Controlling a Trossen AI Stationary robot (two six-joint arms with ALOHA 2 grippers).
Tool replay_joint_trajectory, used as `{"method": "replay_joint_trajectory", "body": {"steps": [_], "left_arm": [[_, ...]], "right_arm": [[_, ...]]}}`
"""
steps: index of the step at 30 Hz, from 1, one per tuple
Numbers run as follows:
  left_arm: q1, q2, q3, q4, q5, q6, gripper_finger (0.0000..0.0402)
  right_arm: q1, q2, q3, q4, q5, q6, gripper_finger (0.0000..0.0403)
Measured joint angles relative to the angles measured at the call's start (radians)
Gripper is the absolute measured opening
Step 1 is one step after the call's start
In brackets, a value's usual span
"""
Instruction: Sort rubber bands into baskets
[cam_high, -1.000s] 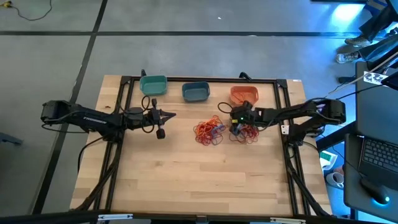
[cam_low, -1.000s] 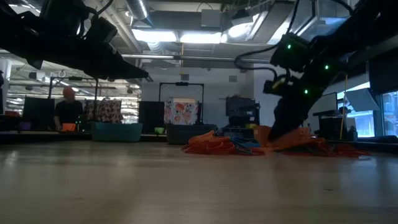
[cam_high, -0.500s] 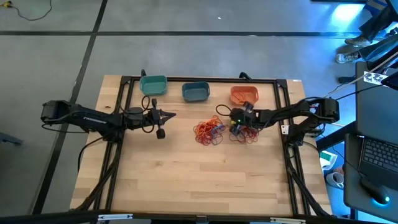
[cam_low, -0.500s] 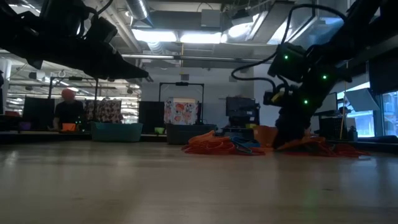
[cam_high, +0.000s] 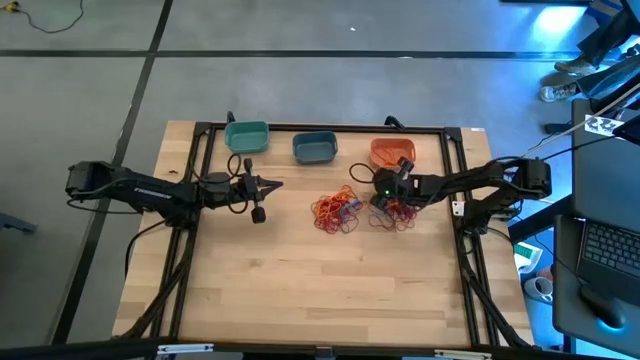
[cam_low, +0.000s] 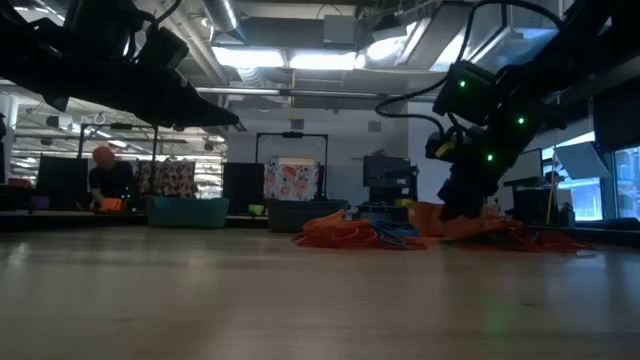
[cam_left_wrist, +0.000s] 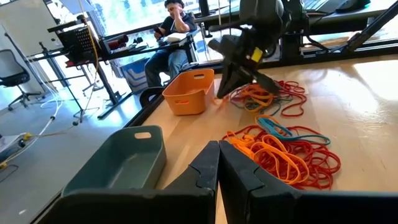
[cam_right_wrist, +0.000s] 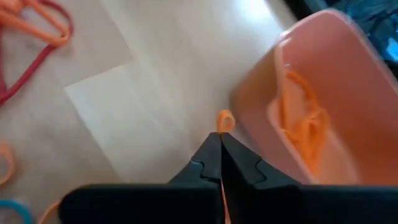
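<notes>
Pinching one orange rubber band (cam_right_wrist: 224, 120) between pressed-together fingers, the right gripper (cam_high: 396, 178) sits just beside the orange basket (cam_high: 393, 151), which already holds a few orange bands. 3 baskets line the table's far edge: teal basket (cam_high: 247, 136), blue basket (cam_high: 315, 147), then orange, w/ 2 piles of bands near them, a center pile (cam_high: 337, 211) and a right pile (cam_high: 397, 213) under the right arm. Left gripper (cam_high: 275, 184) hangs over bare wood near the teal basket, fingers closed on nothing.
</notes>
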Motion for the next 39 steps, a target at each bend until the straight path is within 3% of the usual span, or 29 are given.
{"method": "replay_joint_trajectory", "body": {"steps": [14, 22, 33, 39], "left_arm": [[0.0, 0.0, 0.0, 0.001, 0.0, -0.002, 0.0005], [0.0, 0.0, 0.0, 0.015, 0.0, -0.004, 0.0005], [0.0, 0.0, 0.0, 0.016, 0.0, 0.012, 0.0005], [0.0, 0.0, 0.0, 0.015, 0.0, 0.011, 0.0005]], "right_arm": [[0.0, -0.339, 0.0, -0.156, 0.126, -0.009, 0.0006], [-0.055, -0.409, 0.0, -0.195, 0.171, -0.045, 0.0003], [-0.307, -0.405, 0.0, -0.185, -0.107, -0.023, 0.0005], [-0.374, -0.405, 0.0, -0.122, -0.173, -0.015, 0.0005]]}}
